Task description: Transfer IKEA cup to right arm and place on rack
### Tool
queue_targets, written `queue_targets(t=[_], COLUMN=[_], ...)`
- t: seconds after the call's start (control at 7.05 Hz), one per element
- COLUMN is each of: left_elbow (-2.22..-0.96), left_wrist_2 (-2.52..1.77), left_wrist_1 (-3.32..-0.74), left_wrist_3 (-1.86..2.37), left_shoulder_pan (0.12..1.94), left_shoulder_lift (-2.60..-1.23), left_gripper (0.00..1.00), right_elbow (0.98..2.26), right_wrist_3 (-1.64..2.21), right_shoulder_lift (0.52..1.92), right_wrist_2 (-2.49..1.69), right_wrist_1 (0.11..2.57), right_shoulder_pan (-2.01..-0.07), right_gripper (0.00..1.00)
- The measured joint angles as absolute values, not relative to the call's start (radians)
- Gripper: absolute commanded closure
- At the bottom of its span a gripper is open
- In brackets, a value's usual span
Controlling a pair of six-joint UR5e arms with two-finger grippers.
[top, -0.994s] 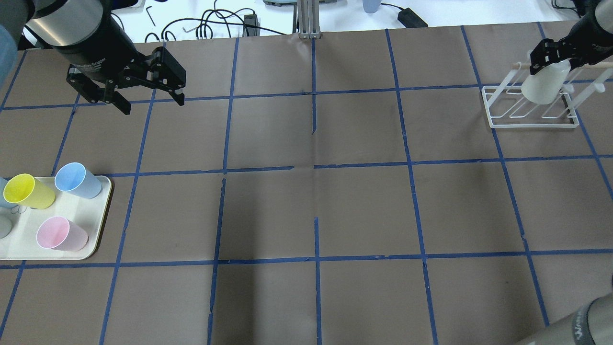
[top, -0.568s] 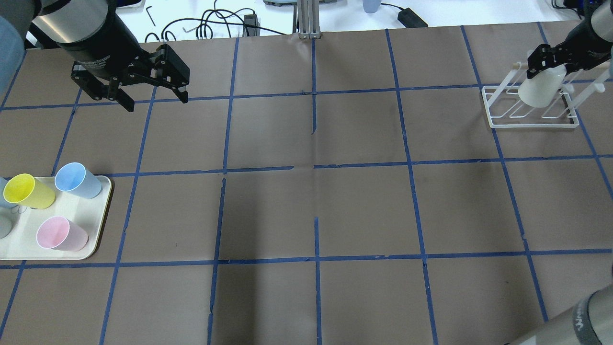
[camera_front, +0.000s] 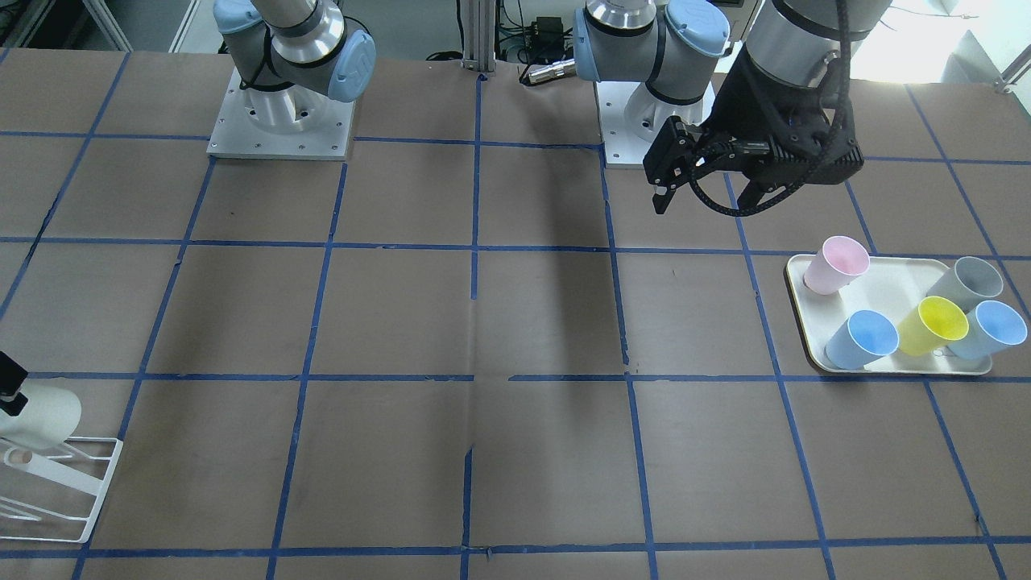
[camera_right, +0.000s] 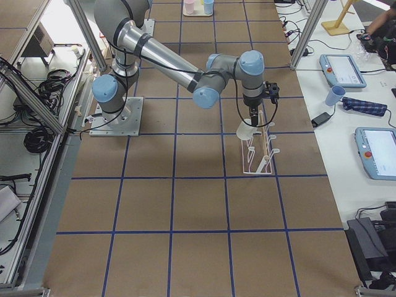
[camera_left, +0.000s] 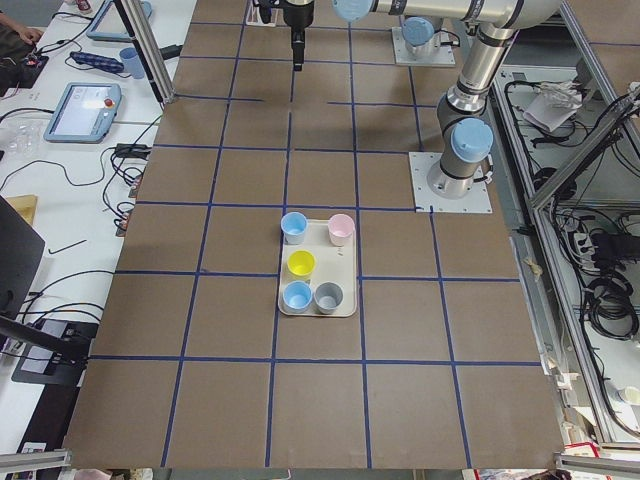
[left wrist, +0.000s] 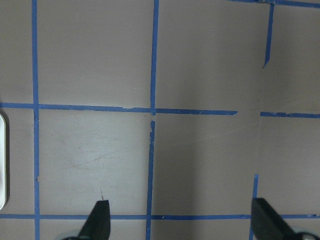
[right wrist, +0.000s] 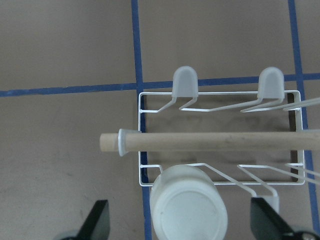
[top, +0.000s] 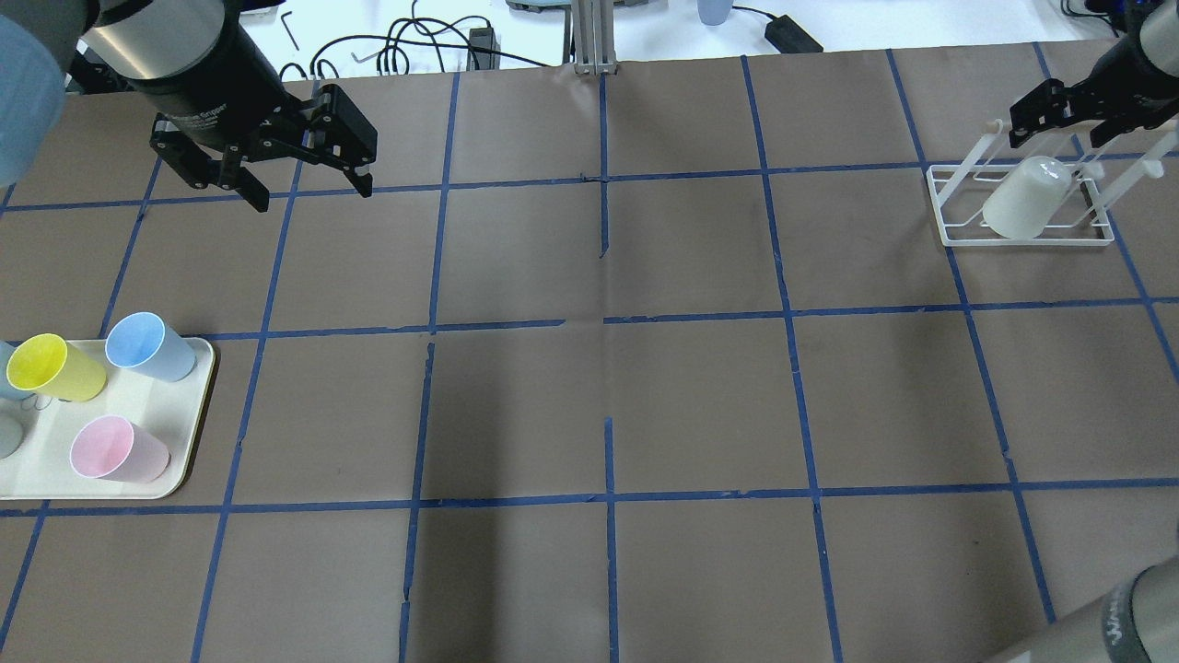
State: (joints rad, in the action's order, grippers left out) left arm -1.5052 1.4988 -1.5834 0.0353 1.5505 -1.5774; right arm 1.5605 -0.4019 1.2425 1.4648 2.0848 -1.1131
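Observation:
The IKEA cup (top: 1018,204) sits upside down and tilted on a peg of the white wire rack (top: 1022,241) at the far right. In the right wrist view the cup (right wrist: 189,209) shows its base, over the rack (right wrist: 215,95). My right gripper (top: 1057,138) is open just above the cup, with fingers (right wrist: 100,222) spread on both sides of it and not touching. The cup (camera_front: 40,415) and rack (camera_front: 89,491) also show in the front view. My left gripper (top: 313,198) is open and empty above the far left of the table.
A cream tray (top: 184,460) at the near left holds a yellow cup (top: 51,368), a blue cup (top: 147,345) and a pink cup (top: 115,448). A wooden bar (right wrist: 210,141) runs across the rack's top. Cables lie past the far edge (top: 405,46).
My right gripper has opened and let go of the cup, which now sits lower on the rack peg. My left gripper has drifted slightly to the right.

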Motion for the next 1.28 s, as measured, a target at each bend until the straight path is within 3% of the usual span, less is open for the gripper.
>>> queue_targets(t=[0.85,1.28], left_elbow=[-1.507,-1.51], left_wrist_2=[1.499,1.5], left_wrist_1=[-1.583,-1.574], left_wrist_3=[0.035,0.032], left_shoulder_pan=[1.547,1.546], left_shoulder_lift=[-1.567,-1.56], left_gripper=[0.0,0.0], right_elbow=[1.492,1.484], right_wrist_3=[-0.377,-0.321], right_shoulder_lift=[1.527,1.591], right_wrist_2=[1.533,1.568], right_wrist_1=[1.48,1.384], right_shoulder_pan=[-1.12,-1.168], right_gripper=[0.0,0.0])
